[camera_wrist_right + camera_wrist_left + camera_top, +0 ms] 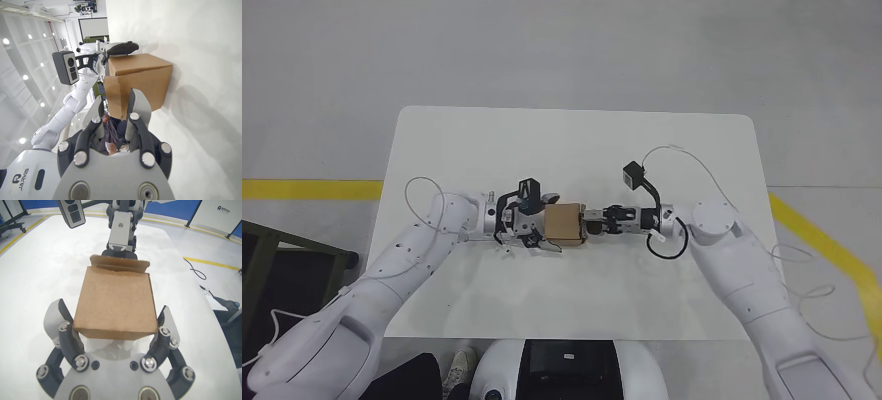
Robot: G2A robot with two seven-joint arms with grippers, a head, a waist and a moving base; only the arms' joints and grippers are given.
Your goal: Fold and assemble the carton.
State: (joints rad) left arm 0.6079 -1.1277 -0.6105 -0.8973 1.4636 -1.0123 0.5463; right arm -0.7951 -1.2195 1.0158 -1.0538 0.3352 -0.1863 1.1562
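Observation:
A small brown carton (564, 224) is held up above the middle of the white table (572, 140). My left gripper (113, 310) is wide open around the carton (115, 302), one finger on each side wall near its closed end. At the opposite end a flap (121, 263) stands up past the carton's top face. My right gripper (116, 96) is at that end with its fingers part shut; the lower finger (139, 102) lies against the end flap (113, 94). Across the table, the left gripper's dark pad (122, 48) rests on the carton's side.
Both arms meet at the table's centre, the left gripper (537, 222) and right gripper (592, 221) end to end with the carton between them. Thin cables (682, 150) loop off the arms over the table. Bare tabletop lies all around.

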